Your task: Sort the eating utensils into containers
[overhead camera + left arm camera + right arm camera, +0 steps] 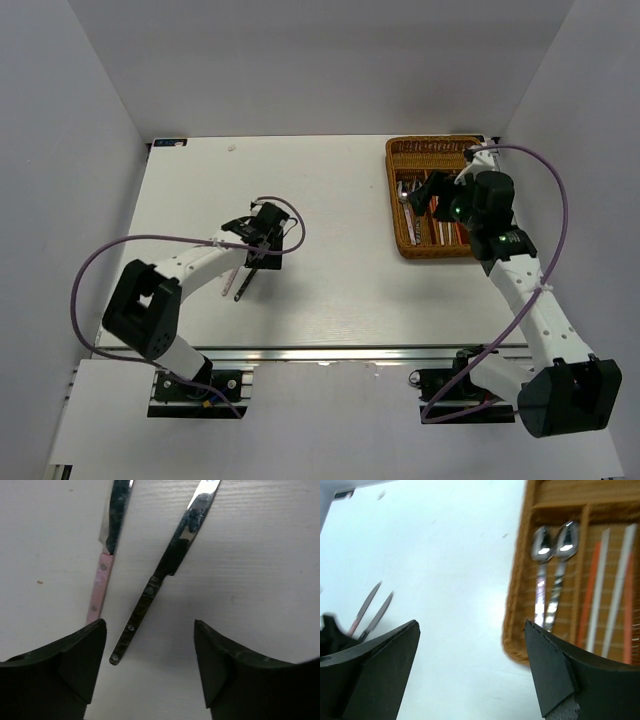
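Left pincer (150,625) is hovering spread wide just above the counter (330,200), pinching nothing. Right pincer (471,627) is hanging spread and empty too, over the near left edge of the wicker tray (515,605).

Progress: looking mostly done. Two spoons (555,545) are lying side by side in the tray's leftmost long slot. Red chopsticks (585,595) and white chopsticks (597,590) are lying in the slots to their right. Forks are not showing clearly, so I cannot tell. Two knives are lying loose on the counter, well apart from the tray.

Dark-handled knife (165,570) is lying with its handle end between the left pincer's fingers, blade pointing away. Pink-handled knife (102,575) is lying just beside it, with the handle tip running under the left finger. Likely next: closing on the dark handle.
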`<control>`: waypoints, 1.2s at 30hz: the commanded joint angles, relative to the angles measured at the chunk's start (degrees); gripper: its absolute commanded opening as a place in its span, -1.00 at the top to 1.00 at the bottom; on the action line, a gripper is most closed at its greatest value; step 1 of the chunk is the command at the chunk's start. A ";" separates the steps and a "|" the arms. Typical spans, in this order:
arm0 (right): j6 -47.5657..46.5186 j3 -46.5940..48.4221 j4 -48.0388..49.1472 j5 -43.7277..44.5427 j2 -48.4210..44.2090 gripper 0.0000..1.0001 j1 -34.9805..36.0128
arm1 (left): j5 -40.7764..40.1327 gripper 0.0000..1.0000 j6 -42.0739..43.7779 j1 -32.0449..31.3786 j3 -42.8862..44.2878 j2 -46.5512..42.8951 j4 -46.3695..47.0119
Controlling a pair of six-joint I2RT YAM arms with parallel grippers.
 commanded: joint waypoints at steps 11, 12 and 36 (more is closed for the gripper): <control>2.65 -9.23 4.15 -10.53 -6.34 -0.79 1.71 | 11.74 -0.23 5.61 5.72 0.55 7.13 1.57; 2.82 -9.14 4.24 -10.96 -6.51 -0.79 1.71 | 11.74 -0.23 5.79 5.81 0.38 7.39 1.65; 16.08 -19.23 15.65 -28.53 -11.88 -0.79 2.06 | 31.16 1.00 -4.11 0.90 -7.17 3.90 18.68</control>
